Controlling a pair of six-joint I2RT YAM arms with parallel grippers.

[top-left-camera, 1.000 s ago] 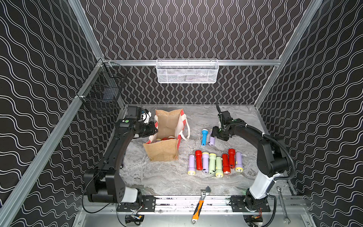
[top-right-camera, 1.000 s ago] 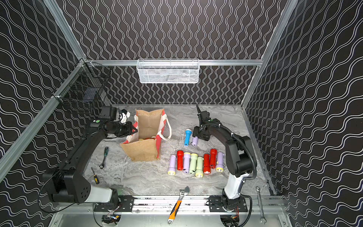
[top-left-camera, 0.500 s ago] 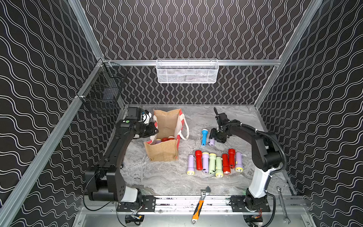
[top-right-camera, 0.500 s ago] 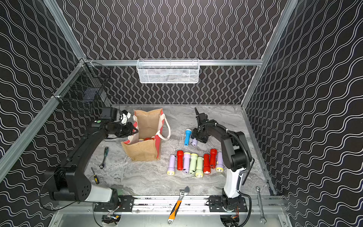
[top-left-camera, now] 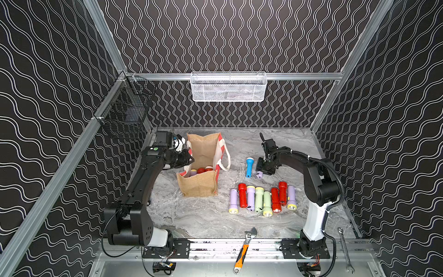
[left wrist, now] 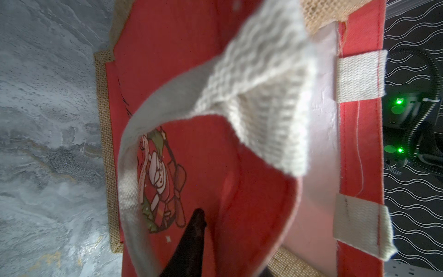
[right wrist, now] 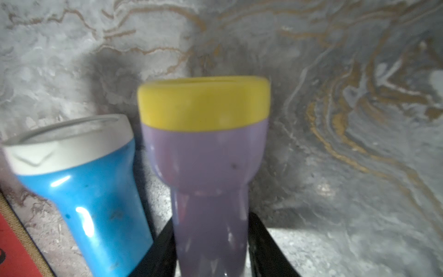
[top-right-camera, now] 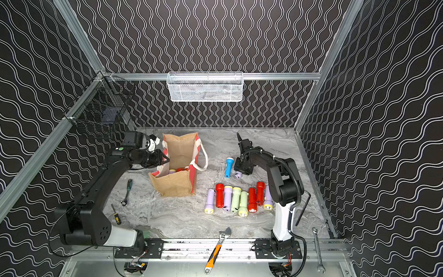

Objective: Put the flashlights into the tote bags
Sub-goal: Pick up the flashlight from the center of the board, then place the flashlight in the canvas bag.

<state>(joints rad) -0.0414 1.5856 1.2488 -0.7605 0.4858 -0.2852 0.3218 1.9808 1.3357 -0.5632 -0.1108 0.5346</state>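
Looking left to right: the left claw (top-left-camera: 189,159) is up at the left rim of the tote bag (top-left-camera: 199,184). The bag stands open on the tabletop (top-left-camera: 203,220), left of centre, pretty much where it was a second ago. In the left wrist view one dark finger (left wrist: 195,230) lies against the printed red face, with the white handle (left wrist: 263,96) draped across. Honestly can't tell if that claw is pinching the rim or just resting there.

A few red flashlights (top-left-camera: 202,170) already sit in the bottom of the bag.

Right of the bag lies the blue flashlight (top-left-camera: 249,166), and just beside it on the right is the lilac flashlight (top-left-camera: 259,174). That's where the change is. The right claw (top-left-camera: 265,166) was spread wider over it a second ago and has now closed in on its body. In the right wrist view the black fingers (right wrist: 263,251) touch it on both sides, yellow head poking out ahead. It hasn't shifted and looks to be lying on the tabletop. The right arm's elbow has swung a little to the left.

Nearer, the row of eight flashlights (top-left-camera: 259,199) lies side by side, same as before. The orange-handled wrench (top-left-camera: 243,251) sits on the near rail.
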